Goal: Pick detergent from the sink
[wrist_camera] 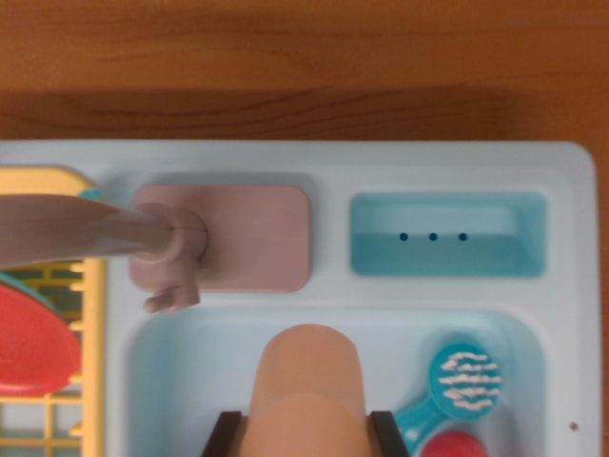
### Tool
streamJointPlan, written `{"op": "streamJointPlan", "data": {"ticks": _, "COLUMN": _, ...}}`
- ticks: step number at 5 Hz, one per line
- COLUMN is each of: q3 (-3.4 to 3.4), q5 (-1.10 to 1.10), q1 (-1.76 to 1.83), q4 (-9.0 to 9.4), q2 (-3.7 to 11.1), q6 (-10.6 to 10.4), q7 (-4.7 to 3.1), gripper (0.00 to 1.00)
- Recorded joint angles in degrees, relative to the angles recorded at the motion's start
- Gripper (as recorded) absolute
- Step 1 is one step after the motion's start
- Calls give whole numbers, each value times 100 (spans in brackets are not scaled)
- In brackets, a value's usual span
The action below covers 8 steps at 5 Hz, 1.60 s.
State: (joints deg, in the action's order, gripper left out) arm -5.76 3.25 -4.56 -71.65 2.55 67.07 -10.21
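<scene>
Detergent bottle point(309, 381) sits bottom centre of the wrist view — tan, rounded, held above the sink basin point(190, 381) with its top end pointing up-frame. My gripper point(309, 433) is right on it: one dark finger point(224, 433) shows at the bottle's left flank, the other at its right flank, both flush against the sides at the frame's lower edge. Jaws read as closed narrow on the bottle — fingertips themselves are cut off by the frame, so contact below that line I can't confirm.

Same view, rest of the layout: pale blue toy sink unit point(571, 286) on a wooden table point(304, 57). Pink faucet base plate point(257, 238) above the basin, with a grey-pink spout point(86, 228) running off to the wrist view's left. Teal recessed tray point(447, 238) with three small dark holes, to the right of the plate. In the basin, right of the bottle: teal brush point(461, 381) with white bristles, and a red round object point(457, 446), partly cropped. Far left: yellow dish rack point(90, 314) holding a red plate point(33, 343).
</scene>
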Motion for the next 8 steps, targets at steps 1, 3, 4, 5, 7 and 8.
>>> {"op": "streamJointPlan", "data": {"ticks": 1, "q3": 0, "q5": 0, "q1": 0, "q4": 0, "q2": 0, "q6": 0, "q7": 0, "gripper": 100}}
{"op": "streamJointPlan", "data": {"ticks": 3, "q3": -2, "q5": -18, "q1": 1, "q4": -171, "q2": -75, "q6": 245, "q7": 20, "gripper": 100}}
{"op": "streamJointPlan", "data": {"ticks": 4, "q3": -5, "q5": -36, "q1": 2, "q4": -337, "q2": -149, "q6": 484, "q7": 40, "gripper": 100}}
{"op": "streamJointPlan", "data": {"ticks": 5, "q3": -5, "q5": -36, "q1": 2, "q4": -337, "q2": -149, "q6": 484, "q7": 40, "gripper": 100}}
{"op": "streamJointPlan", "data": {"ticks": 7, "q3": -7, "q5": -52, "q1": 3, "q4": -487, "q2": -215, "q6": 699, "q7": 57, "gripper": 100}}
{"op": "streamJointPlan", "data": {"ticks": 8, "q3": -9, "q5": -66, "q1": 4, "q4": -614, "q2": -271, "q6": 881, "q7": 72, "gripper": 100}}
